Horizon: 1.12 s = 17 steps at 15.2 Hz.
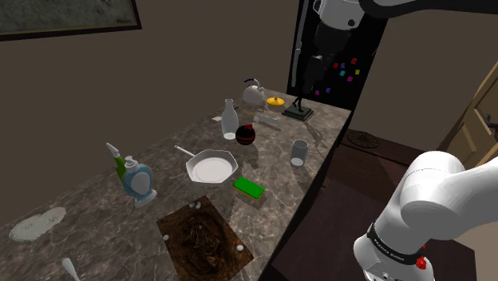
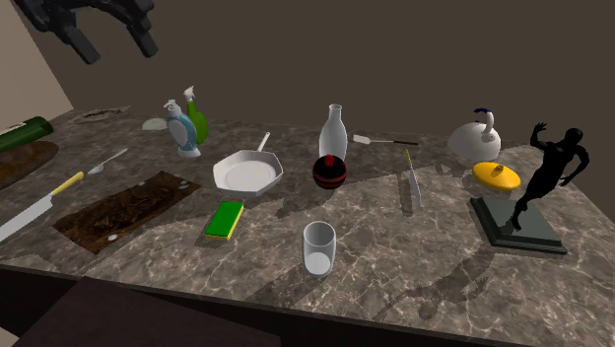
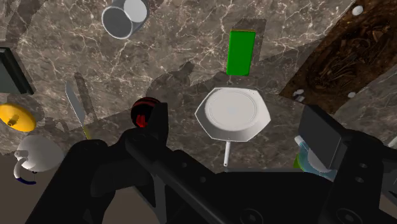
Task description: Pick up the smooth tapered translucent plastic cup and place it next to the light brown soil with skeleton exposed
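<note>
Shoulder view: translucent tapered plastic cup (image 1: 299, 152) upright near edge of marble counter (image 1: 80, 184) on stand's side. It sits well apart from brown soil patch with exposed skeleton (image 1: 206, 239), flat green sponge (image 1: 250, 187) between them.

Second exterior view: all-black gripper (image 2: 113, 39) high above counter, far from cup, fingers spread, nothing held.

Wrist view: white octagonal pan (image 3: 232, 113) under gripper, cup off to one side.

My worries:
- sloppy descent knocks cup over edge
- smooth taper slips out of pinch
- carry clips sponge
- set-down lands on soil, not beside it
</note>
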{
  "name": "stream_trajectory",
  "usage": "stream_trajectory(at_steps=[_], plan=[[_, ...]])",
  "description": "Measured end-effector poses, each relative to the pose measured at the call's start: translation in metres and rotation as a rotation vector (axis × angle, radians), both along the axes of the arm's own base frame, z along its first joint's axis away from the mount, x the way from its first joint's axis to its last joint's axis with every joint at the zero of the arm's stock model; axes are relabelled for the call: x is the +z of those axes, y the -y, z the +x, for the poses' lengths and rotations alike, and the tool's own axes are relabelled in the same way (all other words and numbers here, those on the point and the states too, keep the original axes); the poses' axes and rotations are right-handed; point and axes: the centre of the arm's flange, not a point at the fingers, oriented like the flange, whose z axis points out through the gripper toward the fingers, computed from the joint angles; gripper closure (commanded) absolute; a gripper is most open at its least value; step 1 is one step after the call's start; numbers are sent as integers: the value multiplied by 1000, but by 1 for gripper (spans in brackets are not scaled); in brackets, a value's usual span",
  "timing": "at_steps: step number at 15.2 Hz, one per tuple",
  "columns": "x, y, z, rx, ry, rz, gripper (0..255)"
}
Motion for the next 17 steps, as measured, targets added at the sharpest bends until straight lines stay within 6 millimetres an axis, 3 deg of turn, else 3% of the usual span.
stream_trajectory(at_steps=[3, 17], plan=[[-11, 10, 7, -1, -11, 4, 0], [-154, 106, 75, -5, -128, 55, 0]])
